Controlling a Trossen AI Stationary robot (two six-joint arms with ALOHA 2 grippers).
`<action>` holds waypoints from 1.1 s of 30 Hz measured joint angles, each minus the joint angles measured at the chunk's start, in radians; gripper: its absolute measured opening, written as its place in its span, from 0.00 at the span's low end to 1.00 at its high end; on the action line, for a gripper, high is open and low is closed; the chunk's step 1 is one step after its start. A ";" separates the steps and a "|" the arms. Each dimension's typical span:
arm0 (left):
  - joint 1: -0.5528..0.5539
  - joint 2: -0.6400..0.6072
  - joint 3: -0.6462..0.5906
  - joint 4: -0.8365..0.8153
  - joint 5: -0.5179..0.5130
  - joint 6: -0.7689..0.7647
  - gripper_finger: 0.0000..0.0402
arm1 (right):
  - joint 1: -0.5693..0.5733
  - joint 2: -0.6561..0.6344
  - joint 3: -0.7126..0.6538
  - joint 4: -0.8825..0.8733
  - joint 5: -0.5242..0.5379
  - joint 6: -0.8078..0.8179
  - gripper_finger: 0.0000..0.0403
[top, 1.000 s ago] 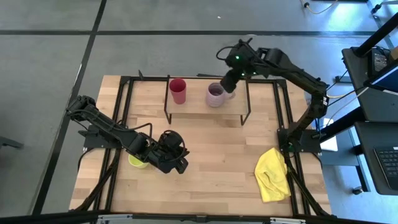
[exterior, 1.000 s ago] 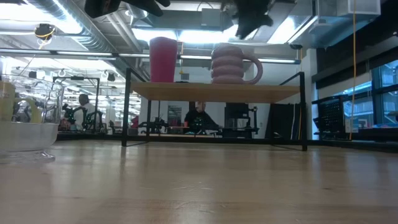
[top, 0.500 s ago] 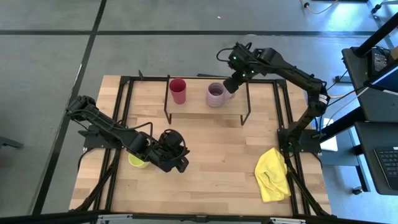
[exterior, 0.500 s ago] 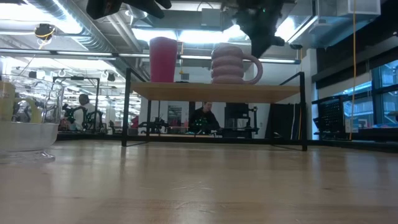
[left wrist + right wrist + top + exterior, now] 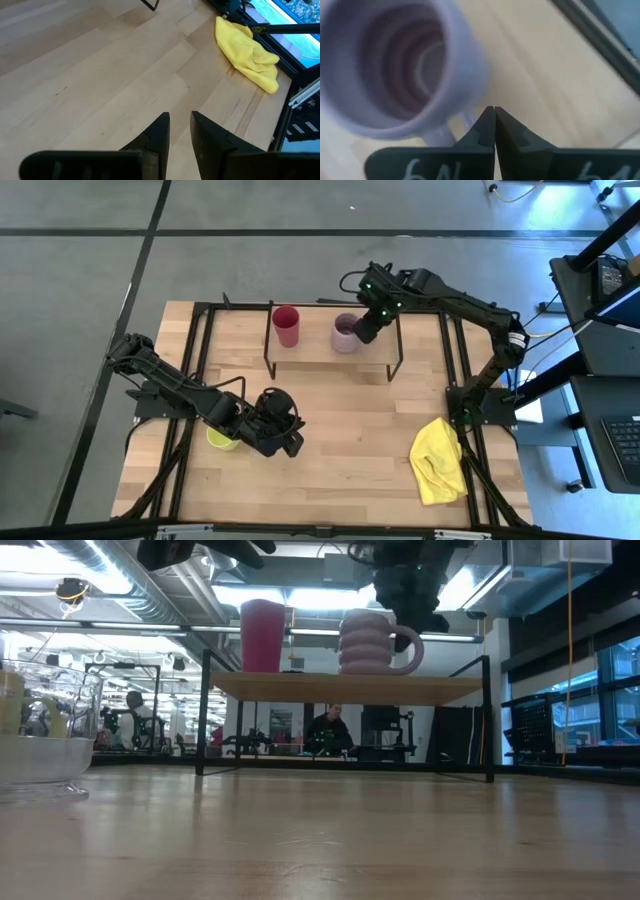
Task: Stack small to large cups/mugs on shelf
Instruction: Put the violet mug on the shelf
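The lilac mug stands upright, mouth up, on the shelf near the far edge of the table, its handle sticking out toward the right edge, so its long axis with the handle runs left to right. Half a second ago it stood in the same place with the handle free; now the right pincer, which was then above and behind the handle, has come down against the handle side of the mug. In the right wrist view the two dark fingertips are pressed together with no gap, clenched just beside the handle rather than around it, and the mug's ribbed inside shows it open and empty. The red cup stands upright at the left part of the shelf, well apart from the mug, and has not moved. On the near left of the table the yellow-green mug sits beside the left pincer, which waits there unchanged; its fingers are nearly closed, with a narrow slit between them and nothing held. The clear glass shows at the left in the low view. A yellow cloth lies near the right near corner. People are seated in the room beyond the table.
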 joint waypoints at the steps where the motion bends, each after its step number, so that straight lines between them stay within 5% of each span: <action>1: 0.000 0.000 0.000 0.000 0.000 0.000 0.18 | 0.006 0.000 0.003 0.002 -0.018 0.001 0.00; 33: 0.000 0.000 0.000 0.000 0.000 -0.020 0.18 | 0.118 0.000 0.018 0.129 -0.133 0.083 0.01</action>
